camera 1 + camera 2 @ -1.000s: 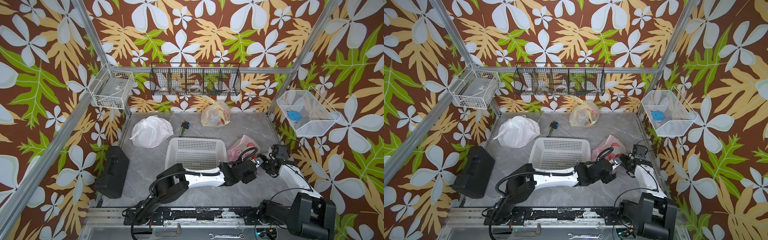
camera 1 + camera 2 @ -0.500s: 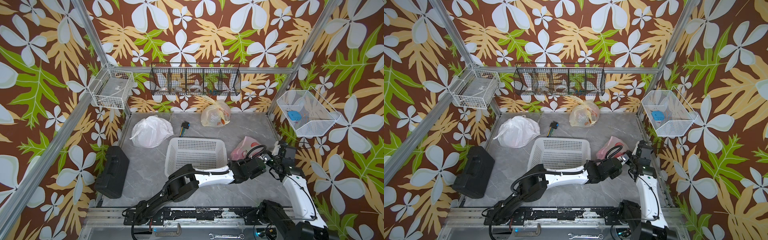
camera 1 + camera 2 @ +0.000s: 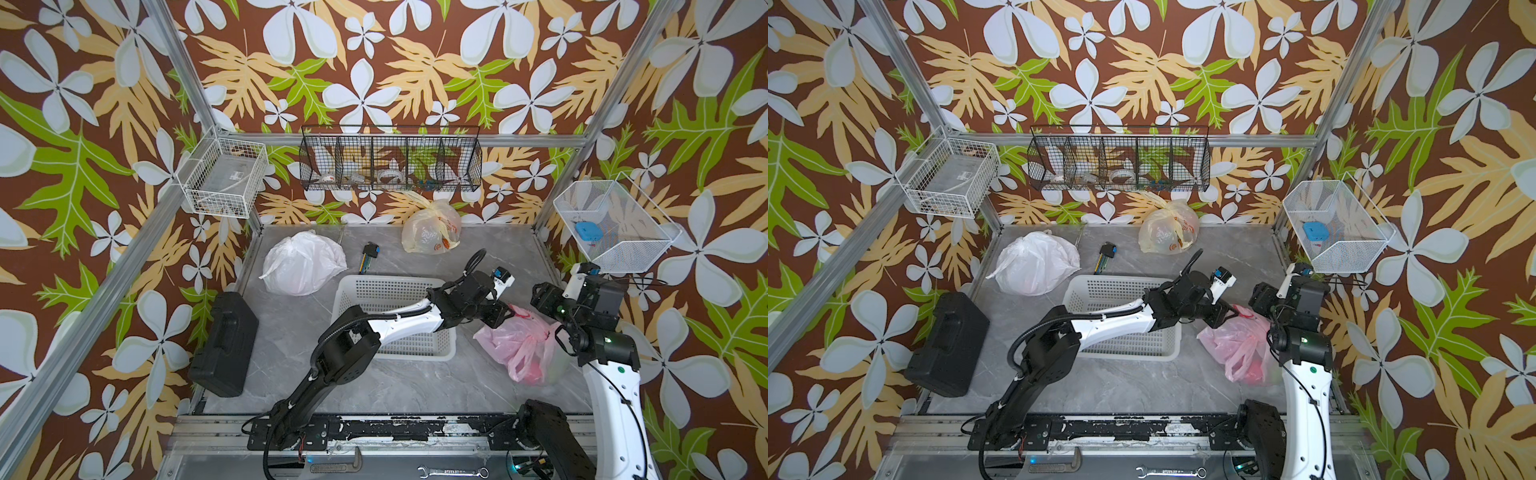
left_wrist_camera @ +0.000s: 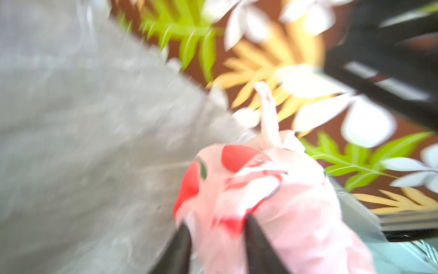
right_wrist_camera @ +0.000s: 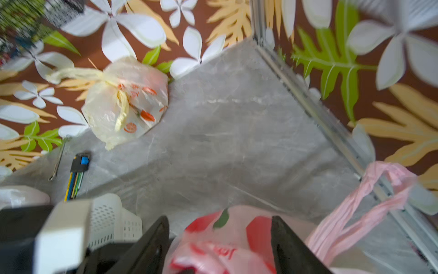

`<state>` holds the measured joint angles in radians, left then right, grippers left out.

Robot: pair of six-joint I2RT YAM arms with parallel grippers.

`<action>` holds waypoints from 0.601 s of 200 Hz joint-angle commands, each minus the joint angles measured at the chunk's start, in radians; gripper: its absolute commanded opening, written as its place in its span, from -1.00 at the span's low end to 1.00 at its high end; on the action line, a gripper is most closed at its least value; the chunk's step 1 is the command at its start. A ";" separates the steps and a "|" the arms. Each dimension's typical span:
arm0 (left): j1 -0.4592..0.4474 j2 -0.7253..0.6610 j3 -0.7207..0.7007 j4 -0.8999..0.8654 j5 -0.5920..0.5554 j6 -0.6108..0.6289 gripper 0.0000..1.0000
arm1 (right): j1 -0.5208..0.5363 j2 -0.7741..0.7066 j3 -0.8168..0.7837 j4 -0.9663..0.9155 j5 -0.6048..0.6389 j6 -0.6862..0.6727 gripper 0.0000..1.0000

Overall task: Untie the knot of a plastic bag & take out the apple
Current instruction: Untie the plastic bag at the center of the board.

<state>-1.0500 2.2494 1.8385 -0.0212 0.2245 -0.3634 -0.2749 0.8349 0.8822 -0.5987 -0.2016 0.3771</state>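
A pink plastic bag (image 3: pixel 521 347) with red print lies at the front right of the grey table, seen in both top views (image 3: pixel 1241 345). A red mass shows through its lower part; whether that is the apple I cannot tell. The bag's handles form a loose pink loop (image 5: pixel 369 197), and the knot itself is not clear. My left gripper (image 3: pixel 505 315) is at the bag's top, its fingers parted around bunched plastic (image 4: pixel 216 227). My right gripper (image 5: pixel 220 225) stands open over the same bag from the other side.
A white slotted basket (image 3: pixel 374 291) sits left of the bag, under my left arm. Farther back lie a white bag (image 3: pixel 301 268), a yellowish bag (image 3: pixel 432 232) and a hex key set (image 3: pixel 370 255). A black case (image 3: pixel 224 336) stands left. A wire wall basket (image 3: pixel 615 232) hangs above my right arm.
The pink bag has shifted toward the front right of the table. Both arms moved up. My right arm now stands more upright beside the wall.
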 commanded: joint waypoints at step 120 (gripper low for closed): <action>-0.037 0.012 0.066 -0.137 -0.001 0.340 0.28 | 0.000 0.036 -0.109 -0.127 0.182 -0.038 0.24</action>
<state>-1.0809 2.1574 1.7729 -0.0452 0.1894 -0.0643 -0.2749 0.8455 0.7998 -0.7609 -0.0685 0.3328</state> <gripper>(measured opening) 0.644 0.680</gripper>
